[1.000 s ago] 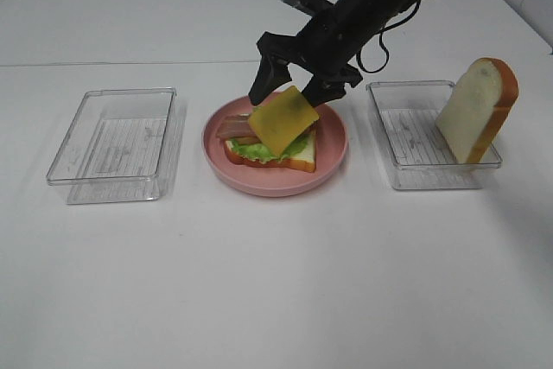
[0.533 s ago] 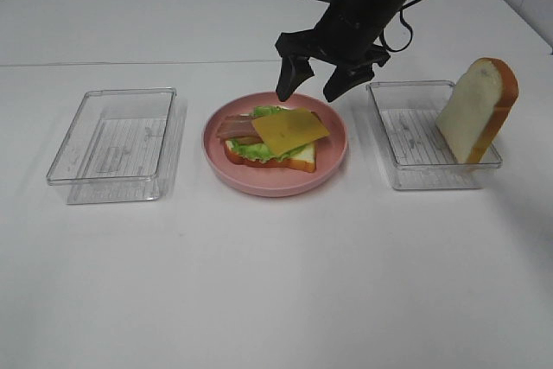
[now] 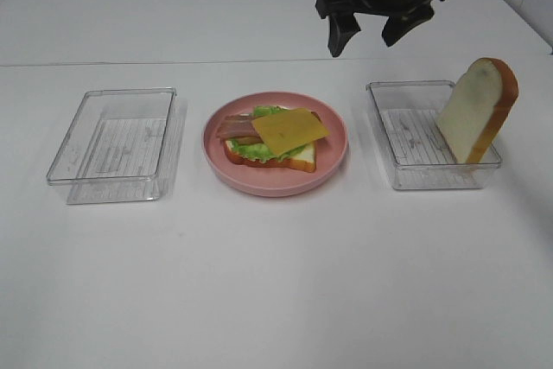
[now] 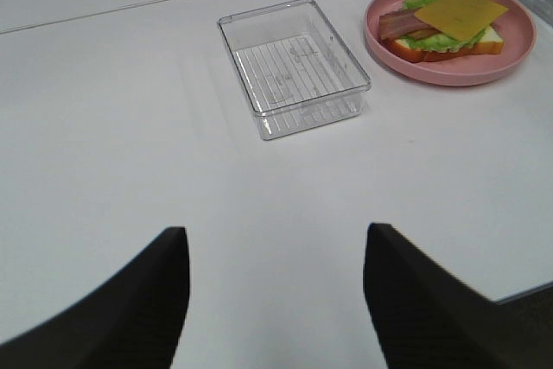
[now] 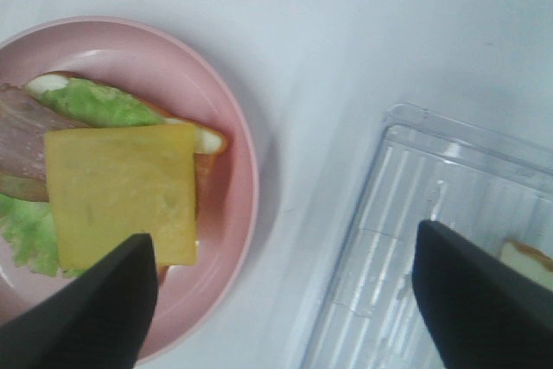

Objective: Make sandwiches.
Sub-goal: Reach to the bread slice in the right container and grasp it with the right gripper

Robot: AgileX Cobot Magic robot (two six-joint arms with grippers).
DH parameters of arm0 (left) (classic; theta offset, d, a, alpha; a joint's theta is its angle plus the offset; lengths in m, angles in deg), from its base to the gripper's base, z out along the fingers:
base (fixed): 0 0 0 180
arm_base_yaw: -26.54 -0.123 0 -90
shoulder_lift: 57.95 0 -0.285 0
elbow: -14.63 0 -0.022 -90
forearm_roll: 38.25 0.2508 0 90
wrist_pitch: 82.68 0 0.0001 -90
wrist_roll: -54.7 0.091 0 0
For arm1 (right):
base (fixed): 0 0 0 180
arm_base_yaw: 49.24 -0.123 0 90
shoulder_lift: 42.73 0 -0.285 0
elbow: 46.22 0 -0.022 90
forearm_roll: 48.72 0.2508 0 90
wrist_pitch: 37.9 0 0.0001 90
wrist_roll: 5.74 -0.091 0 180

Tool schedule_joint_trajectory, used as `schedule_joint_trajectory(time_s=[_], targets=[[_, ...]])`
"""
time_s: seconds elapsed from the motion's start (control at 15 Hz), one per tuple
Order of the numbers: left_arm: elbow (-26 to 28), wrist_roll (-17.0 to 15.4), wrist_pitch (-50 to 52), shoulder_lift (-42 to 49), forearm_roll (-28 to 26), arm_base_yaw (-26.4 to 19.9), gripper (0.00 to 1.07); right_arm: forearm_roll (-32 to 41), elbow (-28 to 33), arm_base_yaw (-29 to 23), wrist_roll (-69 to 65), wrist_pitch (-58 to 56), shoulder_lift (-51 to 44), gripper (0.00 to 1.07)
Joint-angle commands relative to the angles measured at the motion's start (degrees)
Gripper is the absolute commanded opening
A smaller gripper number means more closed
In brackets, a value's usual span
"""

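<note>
On the pink plate (image 3: 333,157) lies a sandwich stack (image 3: 275,137): a bread slice, green lettuce, brown bacon and a yellow cheese slice (image 3: 290,130) on top. Both wrist views also show the stack (image 4: 442,25) (image 5: 112,192). A second bread slice (image 3: 478,110) leans upright in the right clear tray (image 3: 406,170). My right gripper (image 3: 371,34) hangs open and empty above the table, behind the gap between plate and right tray. The left gripper (image 4: 275,291) is open over bare table, well short of the left tray; the exterior view does not show it.
An empty clear tray (image 3: 117,144) sits left of the plate, also visible as the tray (image 4: 294,66) in the left wrist view. The white table's front half holds nothing. A seam runs across the table behind the trays.
The right gripper released the cheese slice onto the stack, then rose and moved back and to the right. The cheese now lies flat. The left arm has not moved.
</note>
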Motion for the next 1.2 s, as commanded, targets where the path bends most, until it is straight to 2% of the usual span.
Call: schedule_joint_trajectory(time_s=[0.07,0.27,0.4,0.47,0.53,0.67,0.73,0.93,1.2], targets=[[-0.1,-0.2,0.3,1.3,0.0,0.2,0.58,-4.6,-0.2,0.2,-1.4,-2.8,-2.1,0.78],[-0.1,-0.2,0.3,1.3,0.0,0.2,0.58,-7.2,-0.2,3.1,-4.2,-5.8,-3.2,0.78],[-0.1,-0.2,0.3,1.3,0.0,0.2,0.58,-4.7,-0.2,9.6,-4.3,-8.1,-4.1,0.78],[-0.1,-0.2,0.3,1.3,0.0,0.2,0.58,-4.7,-0.2,9.6,-4.3,-8.1,-4.1,0.78],[-0.1,-0.2,0.3,1.3,0.0,0.2,0.58,-4.1,-0.2,13.2,-4.3,-10.4,-4.3,0.78],[-0.1,-0.2,0.3,1.3,0.0,0.2,0.58,-3.6,-0.2,15.2,-3.6,-12.1,-4.2,0.78],[-0.1,-0.2,0.3,1.3,0.0,0.2,0.58,-0.9,-0.1,17.6,-2.2,-13.7,-4.1,0.78],[-0.1,-0.2,0.3,1.3,0.0,0.2,0.58,6.0,-0.1,20.9,1.4,-14.4,-3.4,0.78],[-0.1,-0.2,0.3,1.3,0.0,0.2,0.58,7.6,-0.1,22.7,2.8,-16.0,-0.7,0.78]])
